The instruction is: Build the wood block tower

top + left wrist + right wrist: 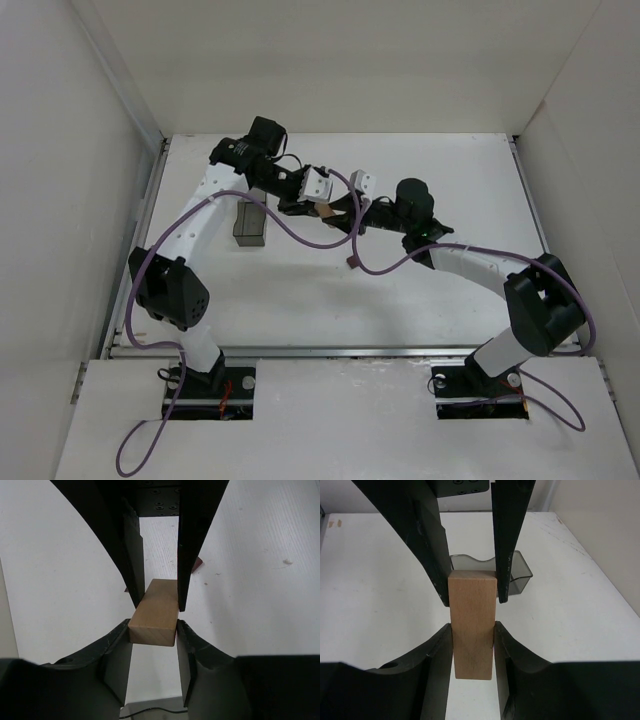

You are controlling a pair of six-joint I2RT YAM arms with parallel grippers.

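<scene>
Mid-build. The left pincer is clamped on a tan block. The right pincer is clamped on the same tan block, held upright. Both pincers sit close together mid-surface. The next move likely calls for squaring the block down. A bin and a red-brown piece are near. The walls are well apart.

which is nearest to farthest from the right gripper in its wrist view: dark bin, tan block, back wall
1. tan block, held in the right gripper
2. dark bin, on the table behind the block, slightly right
3. back wall, past the table's far edge
</scene>
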